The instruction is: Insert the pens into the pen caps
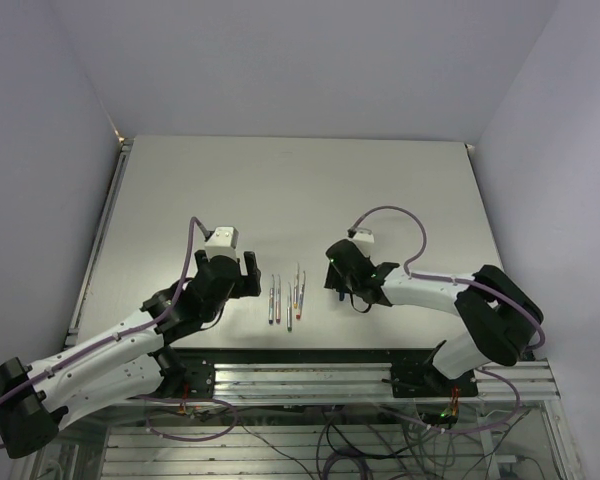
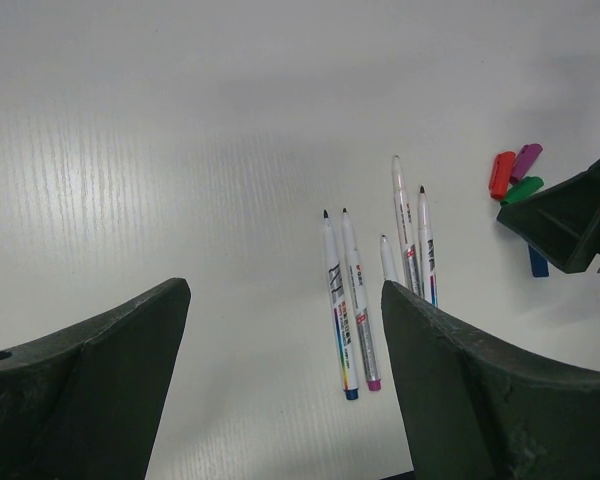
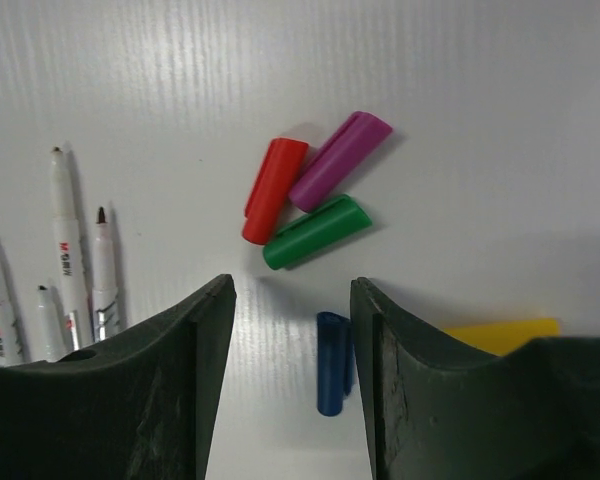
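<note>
Right wrist view shows five pen caps (image 3: 315, 232) loose on the table (image 3: 130, 80). Three touch in a cluster at upper centre, the blue cap (image 3: 330, 362) lies at lower centre, and the yellow cap (image 3: 500, 333) at lower right is partly hidden. Five pens (image 2: 360, 320) lie uncapped, side by side, at centre of the left wrist view. No insertion is done; all five remain. The right gripper (image 3: 292, 295) is spread, straddles the blue cap and holds nothing. The left gripper (image 2: 285, 295) is spread wide, empty, near the pens.
</note>
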